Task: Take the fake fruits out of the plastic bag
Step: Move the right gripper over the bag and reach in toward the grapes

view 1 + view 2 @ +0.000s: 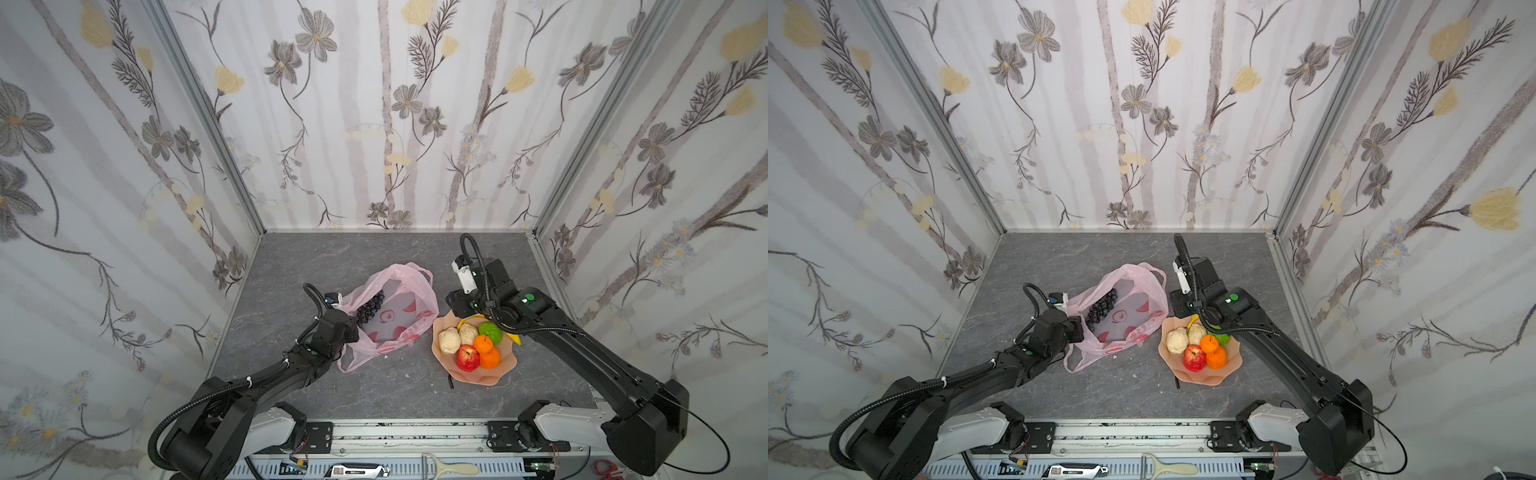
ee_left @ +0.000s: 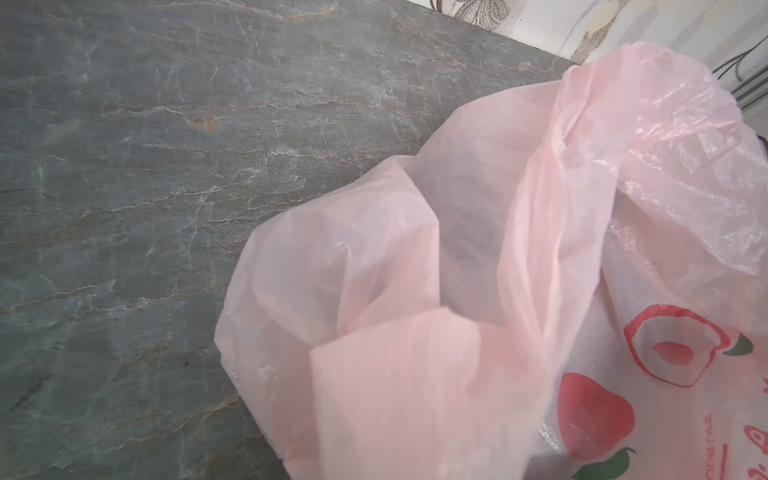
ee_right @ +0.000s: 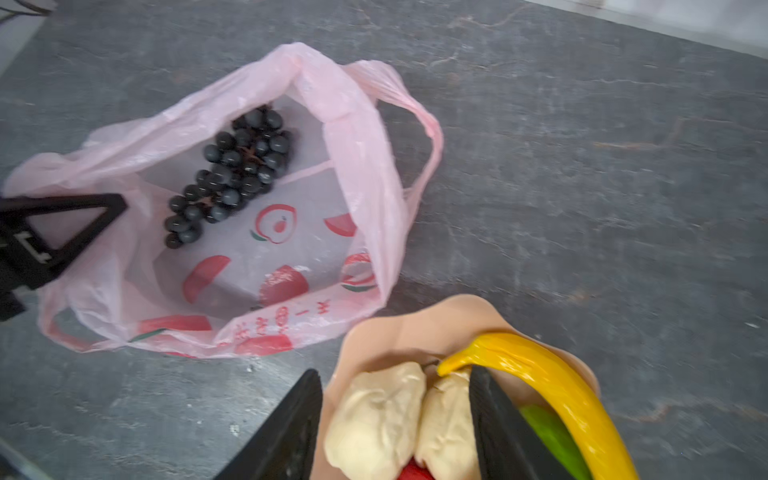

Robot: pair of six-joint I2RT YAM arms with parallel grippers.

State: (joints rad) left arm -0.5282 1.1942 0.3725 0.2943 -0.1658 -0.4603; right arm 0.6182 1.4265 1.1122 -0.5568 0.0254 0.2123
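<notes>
Of the fake fruits, only the dark grape bunch (image 1: pixel 371 309) (image 3: pixel 230 174) lies inside the plastic bag (image 1: pixel 399 270) (image 3: pixel 353 145), near the left side of its open mouth. The pink bag rests on the grey table (image 1: pixel 332 257) with its mouth facing up and one loop handle trailing toward the back wall. The left gripper (image 1: pixel 354 324) is clenched on the bag's left rim; in the left wrist view the plastic (image 2: pixel 415 332) bunches up close to the camera. Just right of the bag, touching its corner, sits a peach-pink wavy dish (image 1: pixel 490 376) (image 3: pixel 395 328) holding the other fruits: two beige pears (image 1: pixel 449 340) (image 1: pixel 468 332), a red apple (image 1: pixel 467 358), two oranges (image 1: pixel 483 344) (image 1: pixel 490 358), a bumpy green fruit (image 1: pixel 490 331) and a yellow banana (image 3: pixel 552 382) along the dish's far edge. The right gripper (image 3: pixel 395 374) hangs over the dish's far side with its fingers spread apart, gripping nothing; the pears show between them, and the banana lies just beside one finger.
</notes>
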